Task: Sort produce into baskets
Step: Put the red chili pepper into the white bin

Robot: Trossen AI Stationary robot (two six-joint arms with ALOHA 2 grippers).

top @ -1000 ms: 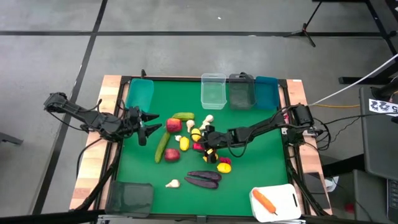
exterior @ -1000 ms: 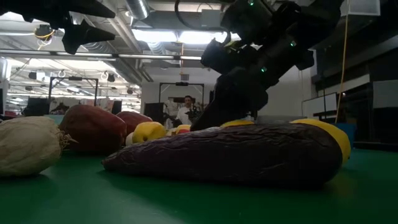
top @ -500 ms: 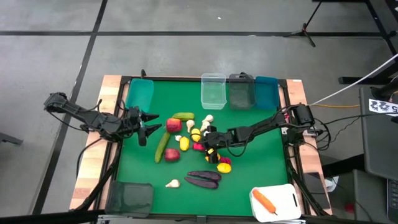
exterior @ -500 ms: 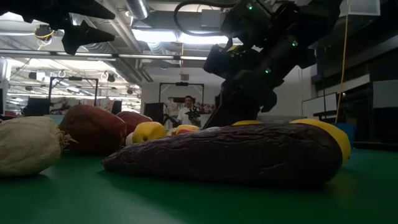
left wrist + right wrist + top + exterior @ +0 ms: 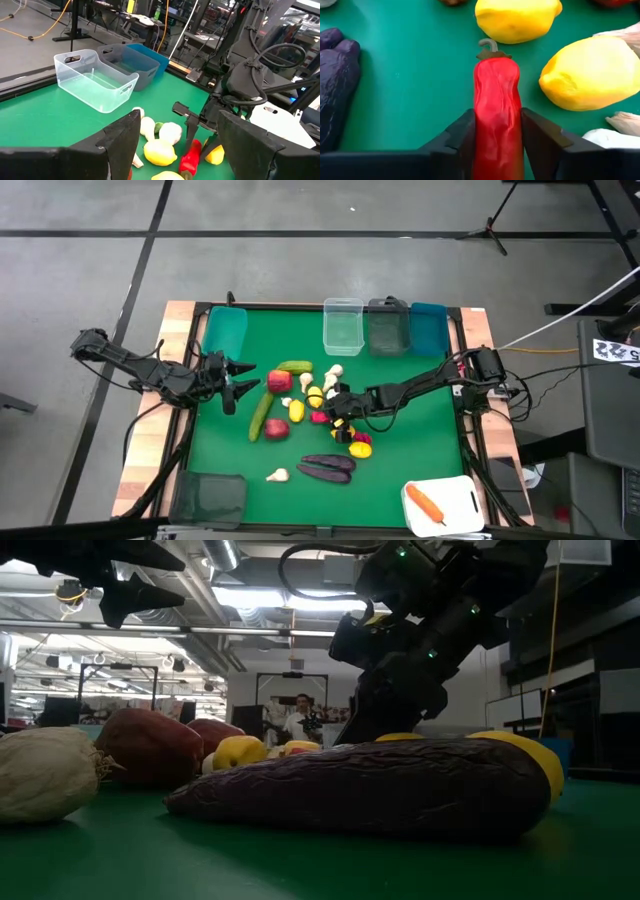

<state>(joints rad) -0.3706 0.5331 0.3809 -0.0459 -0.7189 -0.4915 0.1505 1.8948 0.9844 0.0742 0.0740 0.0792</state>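
Right end effector [image 5: 497,145] clamped on slim red toy pepper [image 5: 496,100], mid green counter [image 5: 400,395] among lemons. Pepper's long axis runs straight out between fingers, stem pointing away. Left end effector [image 5: 240,378] loose, empty, waiting near counter's left edge, farther off.

1. The right arm reaches from the right edge of the table toward its middle, stretched long and low.
2. The right gripper [image 5: 497,145] points down at the surface, and its two fingers [image 5: 457,137] press on both sides of a red pepper [image 5: 496,100].
3. The left arm waits near the left edge, raised above the surface.
4. The left gripper [image 5: 238,378] stands apart, holding nothing.
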